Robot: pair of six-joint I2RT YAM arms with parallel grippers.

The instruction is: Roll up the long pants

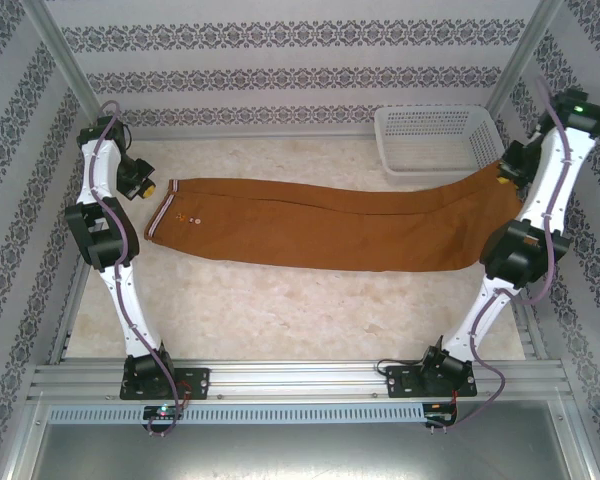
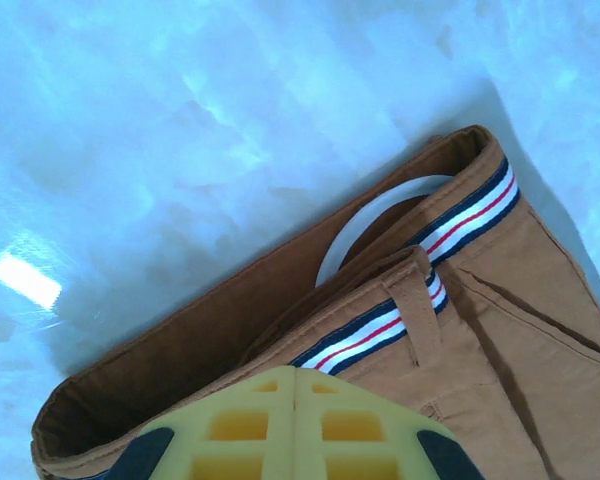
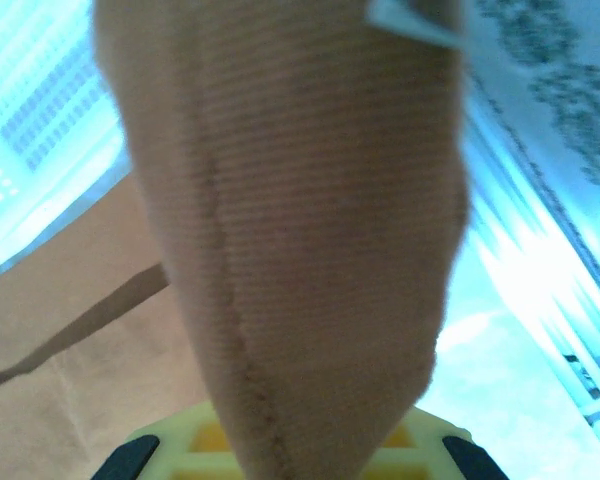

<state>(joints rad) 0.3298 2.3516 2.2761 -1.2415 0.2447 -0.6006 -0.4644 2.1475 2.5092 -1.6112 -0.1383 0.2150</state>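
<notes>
Long pants (image 1: 330,225) stretched across counter (image 1: 280,320); soft, light, limp cloth (would sag). Right hand (image 3: 300,445) pinched shut on leg end. Left hand (image 2: 295,400) closed at waistband (image 2: 460,215), hold unclear. Grip hems.

The left arm reaches toward 11 o'clock with its elbow bent, and the left end effector (image 1: 140,186) has its fingers pressed together. The right arm stretches toward 1 o'clock, its right end effector (image 1: 507,172) clamped on the long pants (image 1: 330,225).
</notes>
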